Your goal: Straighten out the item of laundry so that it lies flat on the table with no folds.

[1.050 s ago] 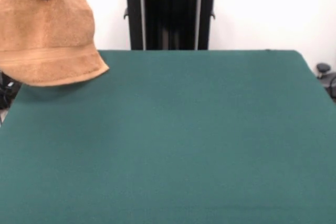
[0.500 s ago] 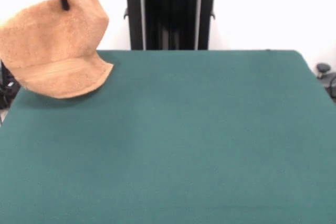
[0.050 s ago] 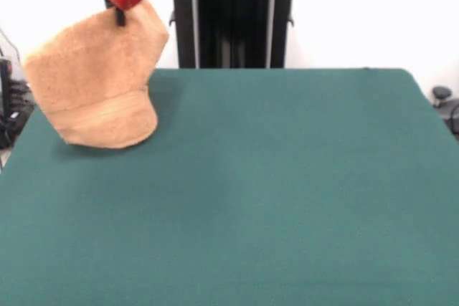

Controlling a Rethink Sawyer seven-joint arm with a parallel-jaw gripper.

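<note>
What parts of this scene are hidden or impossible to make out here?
- Front view: the gripper is mostly cut off by the top edge; its tips sink into the towel, so its grip is unclear.
- The towel's back is turned away.
- The table runs past the bottom and side edges.

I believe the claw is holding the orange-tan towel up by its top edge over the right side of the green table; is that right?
Not quite: in the front view the claw holds the towel by its top edge, but it hangs over the left side of the green table, not the right.
</note>
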